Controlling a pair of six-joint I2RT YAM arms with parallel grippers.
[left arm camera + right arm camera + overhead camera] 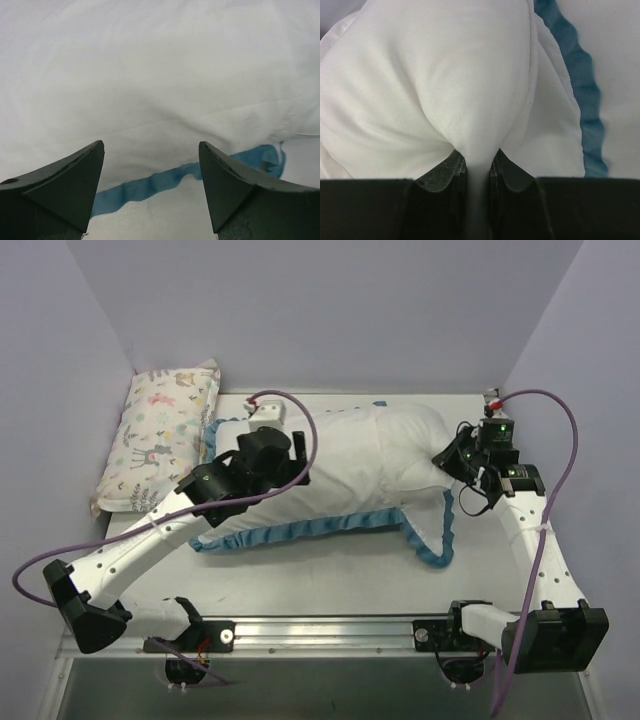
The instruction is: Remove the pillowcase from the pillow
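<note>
Right pincer (477,164) clamps the pillow (470,85) corner; left pincer (151,146) gapes above the pillowcase (150,75) and its blue trim (150,185).

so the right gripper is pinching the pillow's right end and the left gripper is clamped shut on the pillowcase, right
Not the left one: the left wrist view shows the left gripper open, jaws apart above the pillowcase and holding nothing. The right gripper is indeed pinching the pillow at its right end.
</note>
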